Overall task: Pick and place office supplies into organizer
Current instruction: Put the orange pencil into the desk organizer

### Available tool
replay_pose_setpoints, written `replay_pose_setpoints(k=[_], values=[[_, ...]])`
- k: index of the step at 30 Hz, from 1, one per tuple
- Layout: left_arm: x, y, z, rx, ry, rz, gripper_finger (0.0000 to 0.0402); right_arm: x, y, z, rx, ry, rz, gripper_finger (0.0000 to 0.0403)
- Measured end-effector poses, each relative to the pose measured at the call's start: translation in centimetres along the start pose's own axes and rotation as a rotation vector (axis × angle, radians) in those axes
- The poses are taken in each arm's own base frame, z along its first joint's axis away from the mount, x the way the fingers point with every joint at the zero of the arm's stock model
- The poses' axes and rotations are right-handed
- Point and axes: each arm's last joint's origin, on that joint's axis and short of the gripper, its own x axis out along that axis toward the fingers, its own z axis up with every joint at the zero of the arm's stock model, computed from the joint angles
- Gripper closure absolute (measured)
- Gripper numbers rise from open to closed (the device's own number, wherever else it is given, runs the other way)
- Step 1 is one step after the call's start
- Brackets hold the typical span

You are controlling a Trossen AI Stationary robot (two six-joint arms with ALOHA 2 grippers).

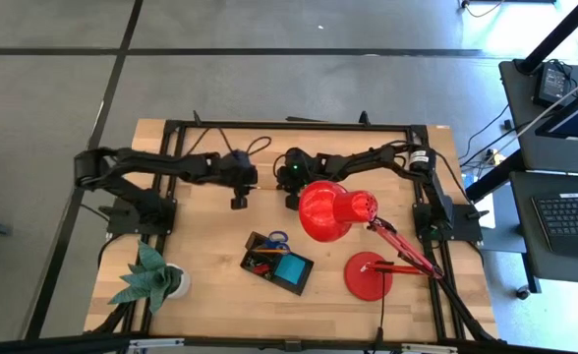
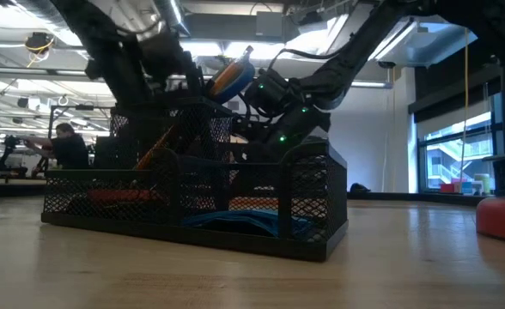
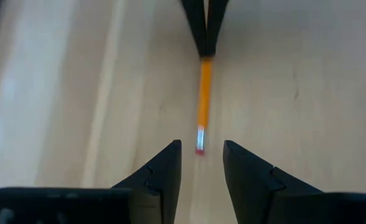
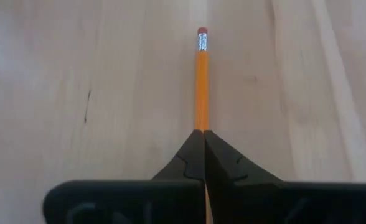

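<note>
A yellow pencil (image 4: 201, 81) with a red eraser end (image 3: 200, 150) lies level between my two grippers over the far middle of the wooden table (image 1: 210, 295). My right gripper (image 4: 204, 134) is shut on it. My left gripper (image 3: 201, 158) faces it, open; its fingertips stand on either side of the eraser end without touching. In the high view the left gripper (image 1: 253, 183) and right gripper (image 1: 280, 182) point at each other. The black mesh organizer (image 1: 277, 261) stands nearer the front, holding a blue sticky-note pad (image 1: 292, 267), blue-handled scissors (image 1: 277, 237) and pencils. My right gripper pinches the pencil between its two shut fingers at the end away from the eraser (image 4: 201, 127). The fingers slant steeply down to the pencil, coming from the table's right. The pencil sticks straight out ahead of them; whether it is clear of the table I cannot tell.
A red desk lamp's shade (image 1: 333, 209) hangs just right of the organizer, under my right arm, with its round base (image 1: 368, 275) at the front right. A green paper plant (image 1: 151, 275) stands at the front left. A person sits in the room beyond (image 2: 63, 146).
</note>
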Motion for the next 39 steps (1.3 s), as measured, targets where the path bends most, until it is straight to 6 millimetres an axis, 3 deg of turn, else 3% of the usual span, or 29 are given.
replay_pose_setpoints(k=[8,19,29,39], values=[[2.4,0.5,-1.5,-0.033,0.120,-0.042,0.0279,0.0,0.0,0.0,0.012,-0.007,-0.002,0.0402],[3.7,1.8,-2.8,-0.131,0.094,-0.125,0.0269,0.0,0.0,0.0,0.011,-0.011,-0.003,0.0402],[4.3,0.8,-7.6,-0.243,-0.187,-0.146,0.0247,0.0,0.0,0.1,0.008,-0.013,-0.003,0.0402],[3.8,0.0,-9.1,-0.246,-0.302,-0.111,0.0247,0.1,0.0,0.1,0.011,-0.014,-0.005,0.0400]])
